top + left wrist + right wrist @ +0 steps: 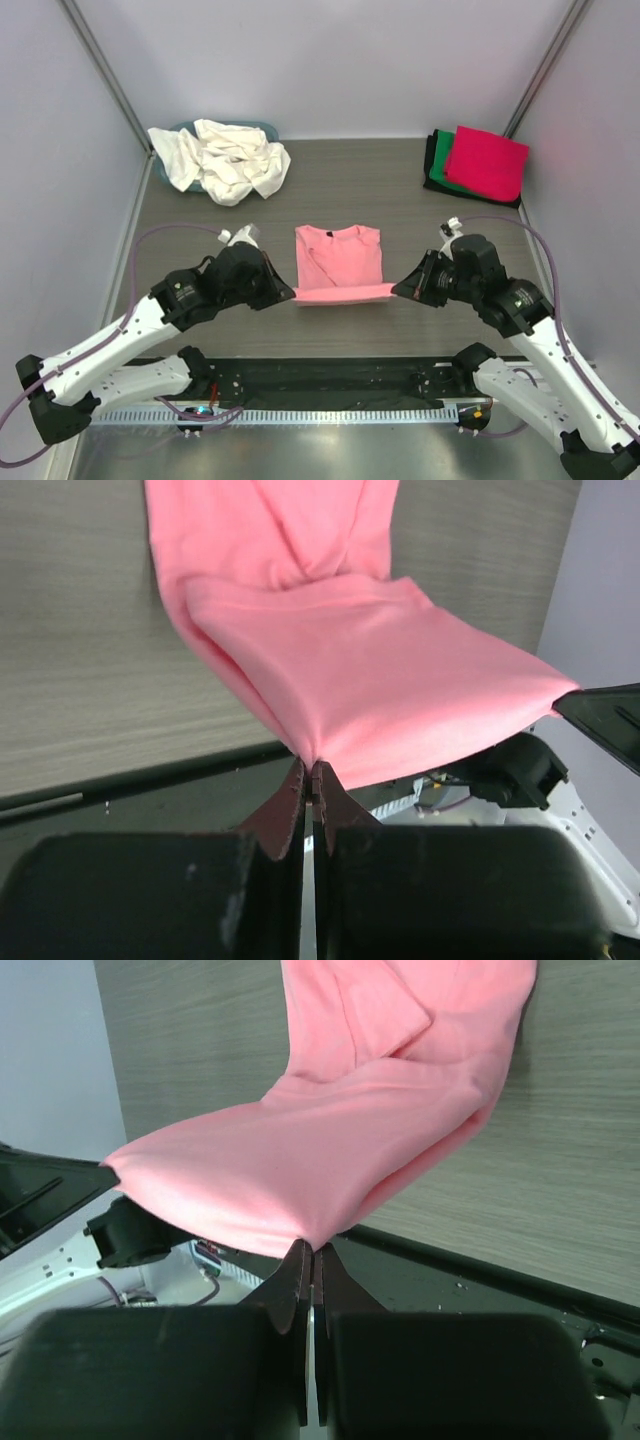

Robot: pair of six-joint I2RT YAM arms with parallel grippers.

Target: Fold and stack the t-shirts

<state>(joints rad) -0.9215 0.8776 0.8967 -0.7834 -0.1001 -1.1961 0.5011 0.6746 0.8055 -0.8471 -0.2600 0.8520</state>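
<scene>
Salmon-pink t-shirt [338, 262] mid-table [200, 215], part folded. Collar end flat twd far edge; near fold lifted off surface, stretched betw. both grippers. Left gripper [290, 292] jaws closed, pinching fold's left corner. Right gripper [397, 290] jaws closed on right corner. Cream-white t-shirts [225, 160] heaped over teal tub [262, 128], far-left corner. Magenta-red t-shirt [487, 162] folded atop green t-shirt [441, 165] + black t-shirt [429, 160], far-right corner.
</scene>
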